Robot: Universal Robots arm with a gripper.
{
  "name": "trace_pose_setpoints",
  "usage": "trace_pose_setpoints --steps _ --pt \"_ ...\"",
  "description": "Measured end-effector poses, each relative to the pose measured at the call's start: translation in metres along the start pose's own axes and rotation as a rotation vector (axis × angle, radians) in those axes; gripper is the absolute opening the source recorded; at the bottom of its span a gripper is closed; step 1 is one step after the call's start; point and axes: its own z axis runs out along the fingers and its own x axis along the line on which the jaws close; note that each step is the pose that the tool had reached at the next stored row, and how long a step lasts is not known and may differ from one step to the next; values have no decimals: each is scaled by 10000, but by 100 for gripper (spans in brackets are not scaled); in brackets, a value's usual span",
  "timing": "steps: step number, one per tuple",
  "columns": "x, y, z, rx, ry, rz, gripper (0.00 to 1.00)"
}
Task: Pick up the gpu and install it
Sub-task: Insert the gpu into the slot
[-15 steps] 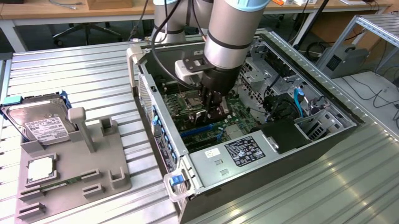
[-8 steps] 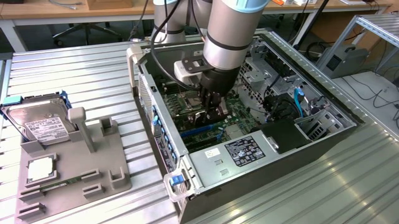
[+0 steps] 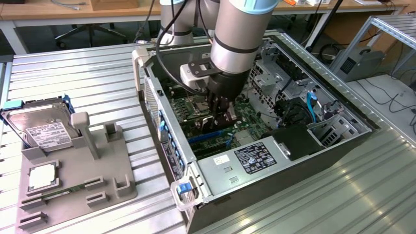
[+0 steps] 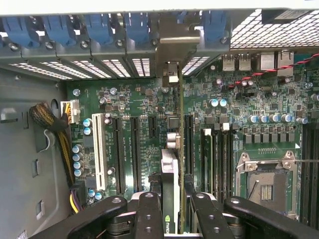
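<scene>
In the wrist view, the gpu (image 4: 170, 172) stands on edge, seen along its thin rim. Its long axis runs straight away from the gripper (image 4: 174, 206) toward the case's far slot wall. Its metal end bracket (image 4: 171, 52) leads and meets that wall among the blue plastic clips (image 4: 102, 27). The card lies parallel to the long black expansion slots (image 4: 133, 149) on the green motherboard (image 4: 234, 94); whether it is seated in one, I cannot tell. The gripper is clenched partway, grasping the gpu. Its black perforated fingers (image 4: 149, 214) press the card's two flat faces. Near the fingers the card's rim is pale silver, with a small green logo.

In the exterior view, the grey, blue-ringed arm (image 3: 237, 34) reaches down into the open computer case (image 3: 153, 83), which lies on a ribbed metal table (image 3: 78, 78). The gripper hangs low over the motherboard, beside the bare processor socket (image 3: 188, 105), with the gpu dark beneath it. At the exterior view's left, well apart, a grey moulded fixture (image 3: 114, 170) holds a silver hard drive (image 3: 39, 129) with a white label.
</scene>
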Motion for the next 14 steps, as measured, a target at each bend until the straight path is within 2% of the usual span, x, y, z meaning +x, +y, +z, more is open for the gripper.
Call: trace_pose_setpoints --steps 14 --pt "1 2 53 1 -2 0 27"
